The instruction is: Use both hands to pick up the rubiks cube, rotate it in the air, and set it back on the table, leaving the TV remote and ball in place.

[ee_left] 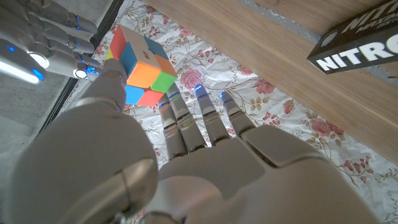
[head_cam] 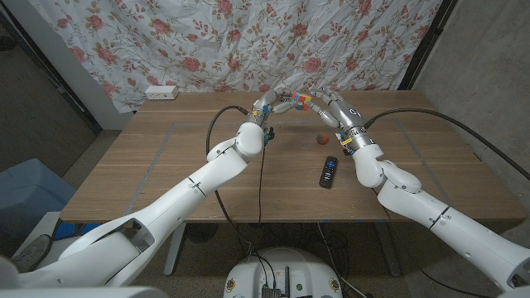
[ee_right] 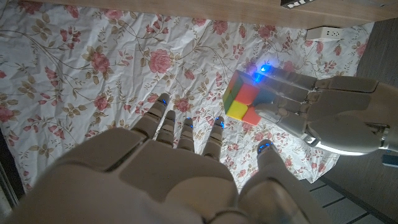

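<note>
The rubiks cube [head_cam: 301,102] hangs in the air over the table's far side, between my two raised hands. My left hand [head_cam: 269,106] grips it: in the left wrist view the thumb [ee_left: 109,81] and the fingers [ee_left: 177,115] press on the cube [ee_left: 140,65]. In the right wrist view the cube [ee_right: 244,102] sits in the left hand's fingers [ee_right: 292,102]. My right hand [head_cam: 333,108] faces the cube with fingers spread [ee_right: 186,130], fingertips close to it; contact is unclear. A small red ball [head_cam: 321,140] and the black TV remote [head_cam: 329,171] lie on the table [head_cam: 166,165] under the right arm.
A flowered cloth [head_cam: 248,41] hangs behind the table. A white power strip [head_cam: 161,91] lies at the table's far left corner. A black box with white lettering [ee_left: 357,43] is visible in the left wrist view. Cables run along both arms.
</note>
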You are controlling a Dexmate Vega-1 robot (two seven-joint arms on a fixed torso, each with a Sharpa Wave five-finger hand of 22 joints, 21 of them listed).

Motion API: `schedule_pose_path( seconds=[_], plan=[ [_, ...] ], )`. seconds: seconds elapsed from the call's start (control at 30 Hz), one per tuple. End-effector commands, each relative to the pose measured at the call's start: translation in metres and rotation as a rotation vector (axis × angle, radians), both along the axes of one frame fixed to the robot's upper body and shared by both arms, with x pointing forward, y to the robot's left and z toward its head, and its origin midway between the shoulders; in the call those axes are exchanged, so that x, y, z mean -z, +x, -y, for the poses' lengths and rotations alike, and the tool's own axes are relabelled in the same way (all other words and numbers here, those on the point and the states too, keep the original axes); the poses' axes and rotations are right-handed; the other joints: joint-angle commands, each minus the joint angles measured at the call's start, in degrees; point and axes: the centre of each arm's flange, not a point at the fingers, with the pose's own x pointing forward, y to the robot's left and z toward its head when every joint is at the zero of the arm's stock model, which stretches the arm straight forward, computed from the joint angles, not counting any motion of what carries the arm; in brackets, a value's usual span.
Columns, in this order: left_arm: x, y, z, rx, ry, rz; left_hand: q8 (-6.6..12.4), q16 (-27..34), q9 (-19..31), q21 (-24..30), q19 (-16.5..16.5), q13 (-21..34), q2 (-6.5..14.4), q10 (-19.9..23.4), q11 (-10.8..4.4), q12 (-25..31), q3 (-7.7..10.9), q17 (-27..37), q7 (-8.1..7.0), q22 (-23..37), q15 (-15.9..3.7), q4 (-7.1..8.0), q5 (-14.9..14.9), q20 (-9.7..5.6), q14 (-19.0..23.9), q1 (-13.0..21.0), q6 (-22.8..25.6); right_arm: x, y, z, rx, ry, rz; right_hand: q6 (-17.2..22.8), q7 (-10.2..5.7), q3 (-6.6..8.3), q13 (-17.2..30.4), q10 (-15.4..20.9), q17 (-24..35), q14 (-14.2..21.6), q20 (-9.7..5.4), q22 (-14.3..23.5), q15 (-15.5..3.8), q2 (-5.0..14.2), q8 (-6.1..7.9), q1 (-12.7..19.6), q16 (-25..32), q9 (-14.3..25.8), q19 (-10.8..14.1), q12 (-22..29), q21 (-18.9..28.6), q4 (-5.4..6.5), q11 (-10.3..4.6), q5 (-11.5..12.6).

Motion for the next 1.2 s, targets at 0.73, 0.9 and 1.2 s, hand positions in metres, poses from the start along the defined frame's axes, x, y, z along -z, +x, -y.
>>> schedule_pose_path(
  seconds=[0.73, 0.9, 1.2],
  plan=[
    [-0.0006, 0.0051, 0.0065, -0.007, -0.017, 0.01, -0.33, -0.15, 0.26, 0.21, -0.35, 0.17, 0.88, 0.91, -0.56, -0.15, -0.19, 0.13, 0.47, 0.2, -5.39, -0.17, 0.18, 0.04, -0.09, -0.05, 1.87, 0.0015, -0.0019, -0.0068, 0.002, -0.021, -0.013, 3.46, 0.09, 0.5, 0.17, -0.48, 0.07, -0.27, -0.1, 0.2, -0.4, 2.09, 0.61, -0.38, 0.35, 0.12, -0.45, 0.32, 0.39, -0.1, -1.33, -0.03],
    [-0.0006, 0.0049, 0.0064, -0.01, -0.023, 0.016, -0.41, -0.15, 0.27, 0.23, -0.34, 0.2, 1.04, 0.92, -0.58, -0.18, -0.16, 0.13, 0.49, 0.2, -5.37, -0.2, 0.19, 0.14, -0.07, 0.02, 1.96, 0.0018, -0.0018, -0.0076, -0.005, -0.023, -0.015, 4.27, 0.14, 0.54, 0.17, -0.64, 0.07, -0.29, -0.08, 0.2, -0.37, 2.09, 0.76, -0.38, 0.39, 0.14, -0.47, 0.33, 0.42, -0.11, -1.45, -0.03],
    [0.0009, 0.0055, 0.0077, -0.005, -0.034, 0.012, -0.5, -0.11, 0.28, 0.25, -0.33, 0.25, 1.12, 1.27, -0.63, -0.1, -0.21, 0.12, 0.52, 0.2, -5.42, -0.25, 0.19, 0.07, 0.1, 0.02, 2.21, 0.0026, -0.0028, -0.0106, -0.012, -0.024, -0.008, 5.93, 0.2, 0.63, 0.18, -0.76, 0.08, -0.35, -0.16, 0.2, -0.53, 2.11, 1.02, -0.36, 0.48, 0.18, -0.44, 0.41, 0.5, -0.14, -1.47, -0.04]
  ],
)
